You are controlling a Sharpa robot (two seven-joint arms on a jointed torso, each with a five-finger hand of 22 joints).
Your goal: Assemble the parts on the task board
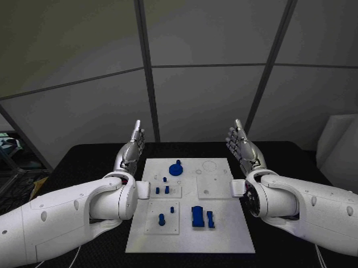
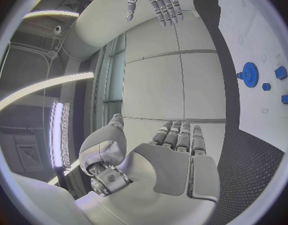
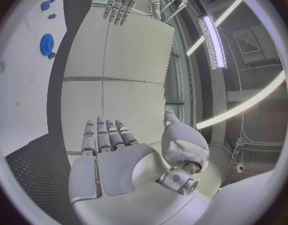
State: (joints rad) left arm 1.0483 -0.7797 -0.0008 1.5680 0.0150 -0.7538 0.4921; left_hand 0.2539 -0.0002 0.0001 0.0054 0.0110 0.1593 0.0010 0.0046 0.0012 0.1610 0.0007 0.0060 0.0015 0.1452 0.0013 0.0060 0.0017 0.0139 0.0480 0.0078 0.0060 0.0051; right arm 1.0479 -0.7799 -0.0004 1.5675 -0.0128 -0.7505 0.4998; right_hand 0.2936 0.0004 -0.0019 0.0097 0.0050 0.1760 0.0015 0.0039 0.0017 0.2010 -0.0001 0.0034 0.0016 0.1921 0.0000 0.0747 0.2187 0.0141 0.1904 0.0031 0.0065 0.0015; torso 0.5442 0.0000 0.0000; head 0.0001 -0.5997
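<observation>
The flat white rectangular task board (image 1: 227,234) lies in the middle of the black worktop (image 1: 90,156), its long side running from near to far. On the board, a round blue gear-shaped part (image 1: 175,169) stands at the far end, just left of centre. Nearer, two small blue pegs (image 1: 162,190) stand side by side on the left half. At the near end, a small blue upright part (image 1: 162,220) sits on the left, with a tiny blue peg (image 1: 172,210) just beyond it, and a larger blue block-shaped part (image 1: 197,216) stands near the middle with a slimmer blue piece (image 1: 211,219) just beside it on the right.

The left robot hand (image 1: 132,146) hovers at the board's far left edge, held flat with fingers straight, together and pointing away from the robot; it holds nothing. The right robot hand (image 1: 242,145) is raised in the same way at the board's far right edge, fingers stretched out, palm bare. Both hands are apart from every blue part.
</observation>
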